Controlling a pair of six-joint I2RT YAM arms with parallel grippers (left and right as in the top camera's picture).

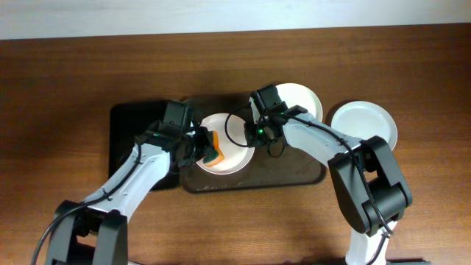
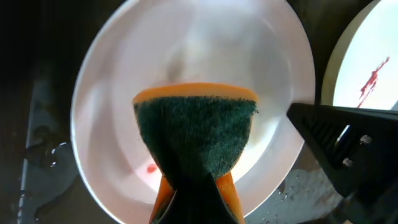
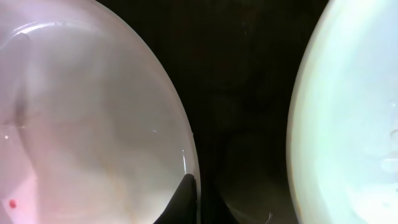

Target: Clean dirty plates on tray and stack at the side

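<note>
A white plate (image 1: pixel 232 132) lies at the middle-left of the dark brown tray (image 1: pixel 294 173). My left gripper (image 1: pixel 200 147) is shut on an orange and green sponge (image 1: pixel 214 152), holding it above this plate (image 2: pixel 124 93). A small red spot (image 2: pixel 151 168) remains beside the sponge (image 2: pixel 196 130). My right gripper (image 1: pixel 254 136) grips that plate's right rim; one finger (image 3: pixel 185 199) lies on the rim (image 3: pixel 81 124). A second plate (image 1: pixel 303 99) with a red smear (image 2: pixel 373 74) sits at the tray's back right. A third plate (image 1: pixel 364 121) lies on the table, right of the tray.
A smaller black tray (image 1: pixel 125 140) lies left of the brown tray, under my left arm. The brown tray's floor (image 2: pixel 298 193) is wet near the plate. Bare wooden table (image 1: pixel 73 81) surrounds both trays.
</note>
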